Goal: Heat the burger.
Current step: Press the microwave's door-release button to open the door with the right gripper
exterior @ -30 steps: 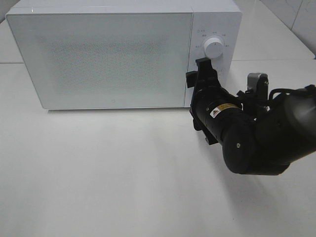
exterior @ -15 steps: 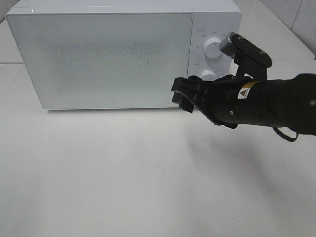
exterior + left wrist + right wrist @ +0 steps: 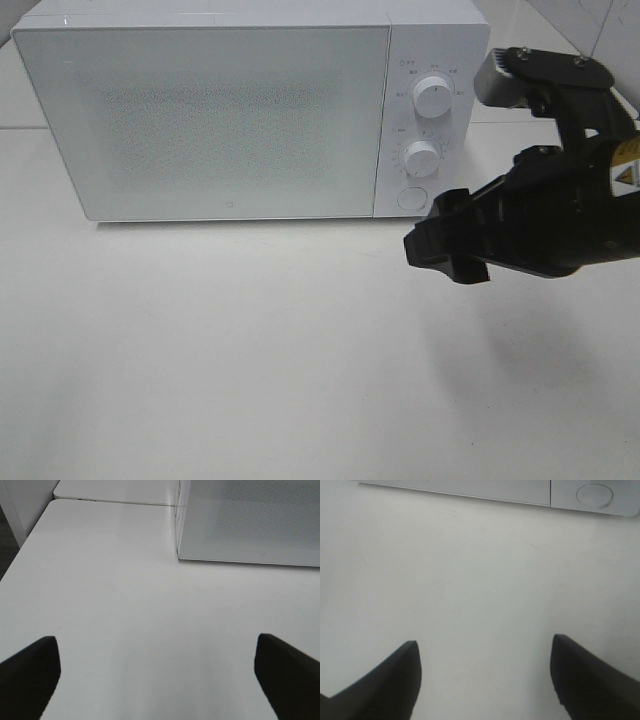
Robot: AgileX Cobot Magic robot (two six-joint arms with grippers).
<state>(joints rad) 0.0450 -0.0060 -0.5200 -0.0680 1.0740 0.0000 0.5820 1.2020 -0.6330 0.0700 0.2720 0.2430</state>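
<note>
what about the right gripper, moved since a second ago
Yes. The right gripper has pulled back from the upper knob on the microwave to in front of its lower right corner, over the table.

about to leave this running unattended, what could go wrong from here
1. The right gripper hangs open close in front of the microwave control panel. A stray swing could nudge the lower knob or the round button and change the setting.
2. The door is shut and frosted, and no burger shows in any view, so I cannot confirm one is inside. The microwave might run empty.
</note>
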